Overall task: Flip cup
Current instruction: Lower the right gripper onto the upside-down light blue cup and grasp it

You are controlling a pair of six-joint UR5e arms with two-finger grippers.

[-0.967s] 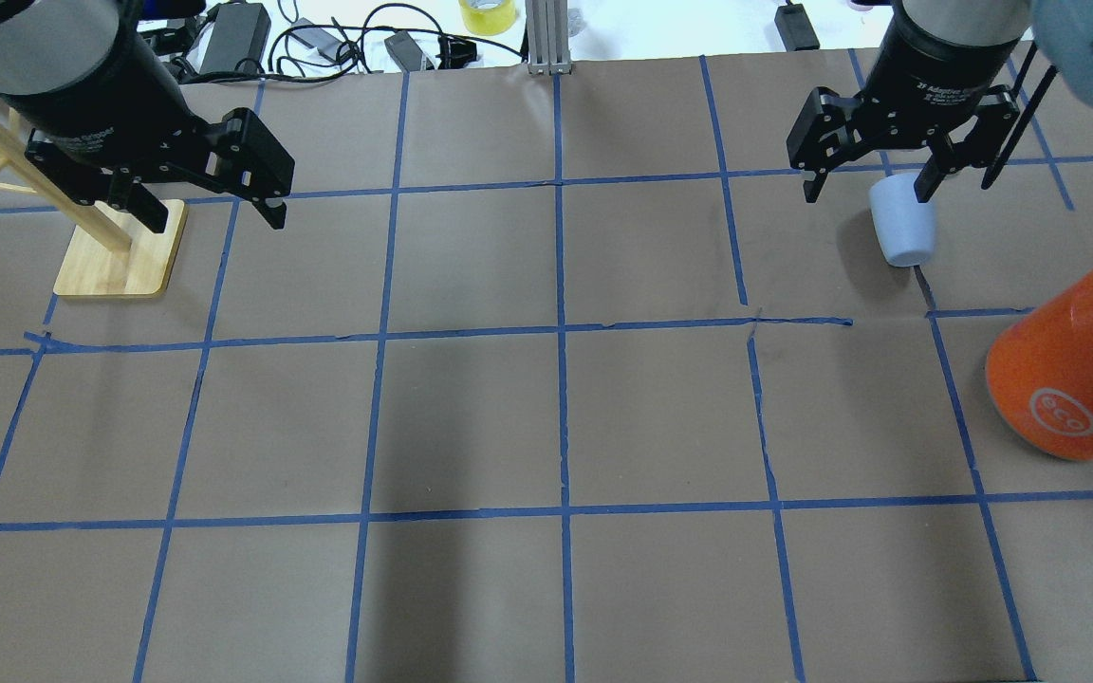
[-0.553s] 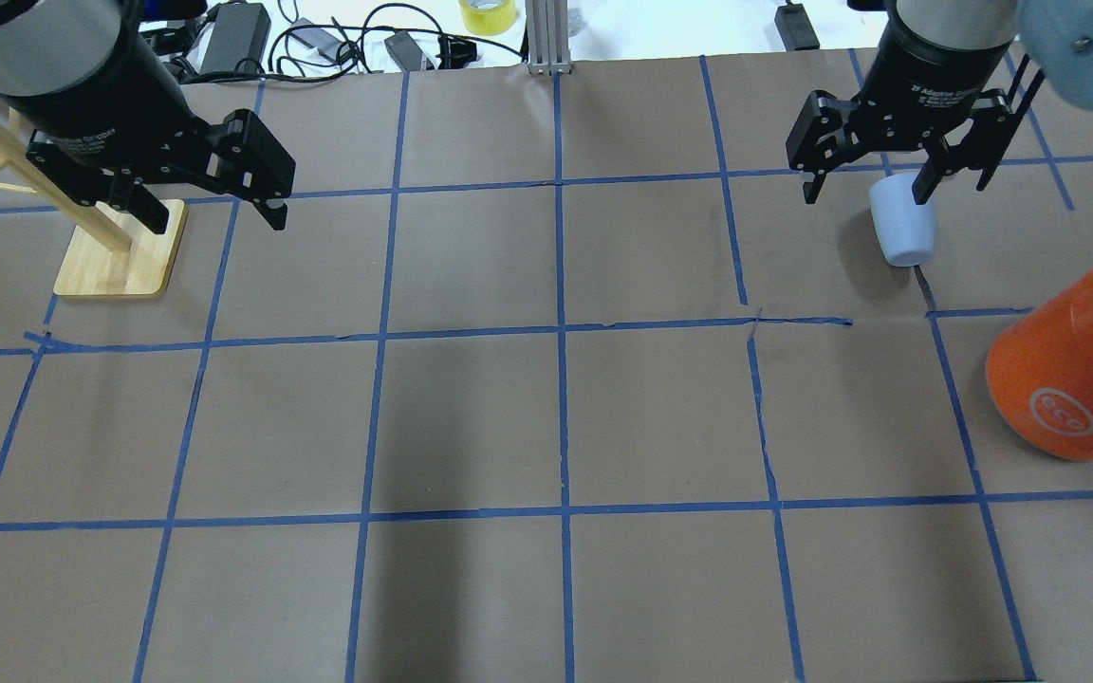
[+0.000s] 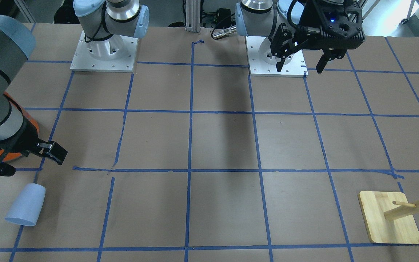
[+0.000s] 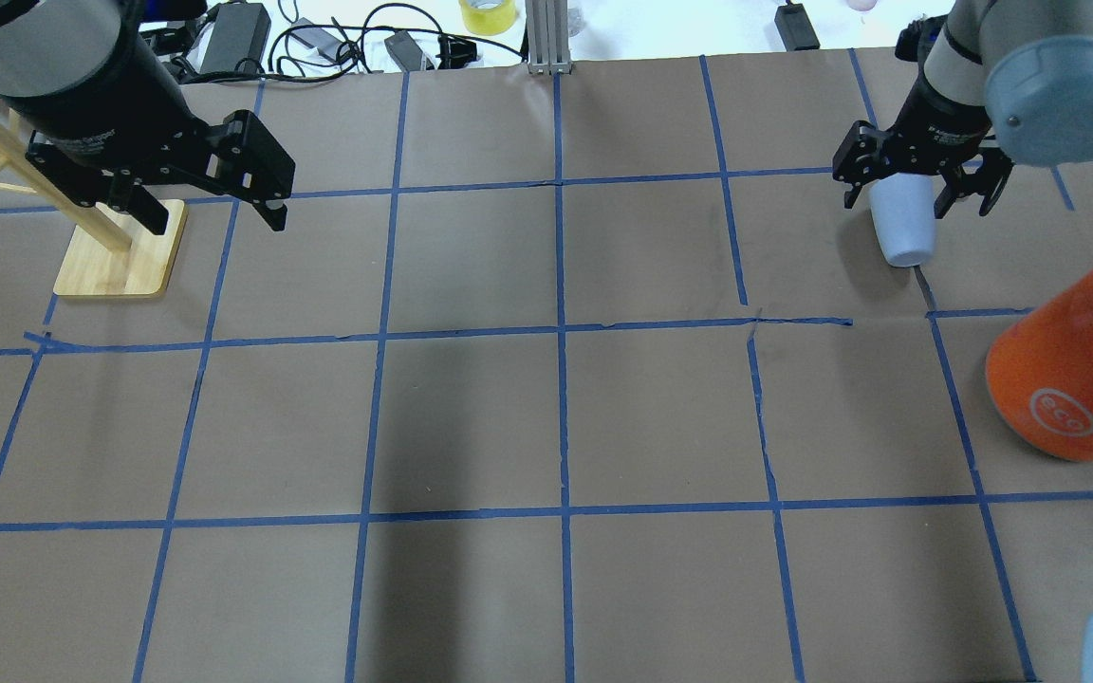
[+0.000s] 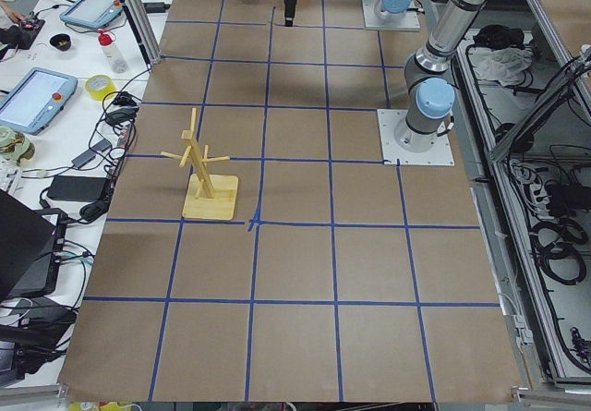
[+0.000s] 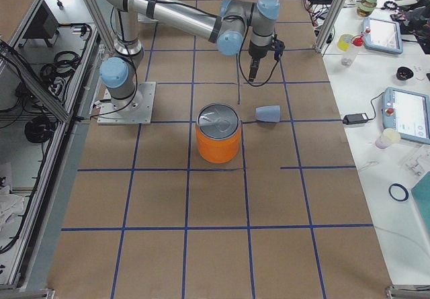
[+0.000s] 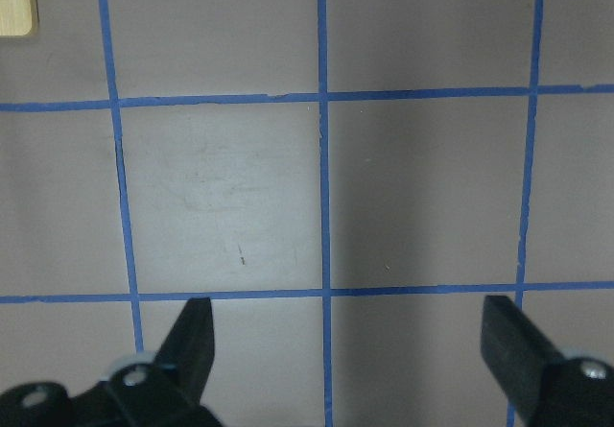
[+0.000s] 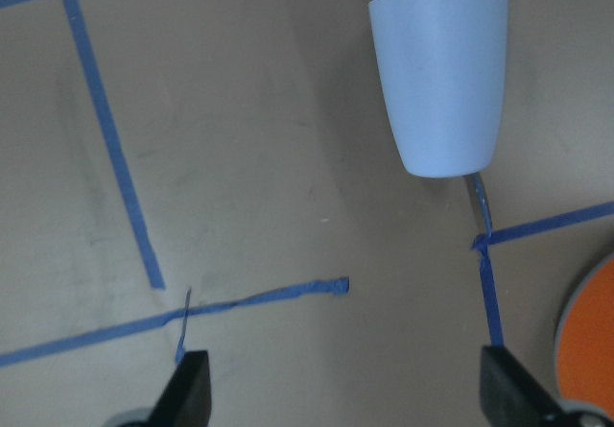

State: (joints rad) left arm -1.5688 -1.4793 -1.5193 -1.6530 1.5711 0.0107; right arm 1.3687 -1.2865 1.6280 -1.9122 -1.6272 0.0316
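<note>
Since a second ago my right gripper point(image 4: 898, 204) has dropped lower and shifted a little to the right in the overhead view. The arm's wrist joint now covers part of the corner there. The cup point(image 4: 904, 228) has not shifted, and my left gripper point(image 4: 214, 220) sits where it did.

Right fingers: spread wide, holding nothing. In the overhead view they frame the cup's wide end. The front-facing view shows the right gripper apart from the cup, on the robot side of it. In the right wrist view both fingertips point(image 8: 187, 389) sit at the bottom edge, with the cup ahead of them and not between them.

Cup: lies on its side on the paper-covered table point(image 4: 471, 408), on my right, at the far part of the grid. Its narrow closed end points toward the robot and its wide end points away. The narrow end rests at a strip of blue tape point(image 8: 484, 283). The orange can point(image 4: 1064, 379) stands upright near it, not touching.

Left fingers: spread wide, nothing between them. The left wrist view shows taped paper and a corner of the wooden rack's base below. The left gripper hangs beside the wooden rack point(image 4: 120, 251).
</note>
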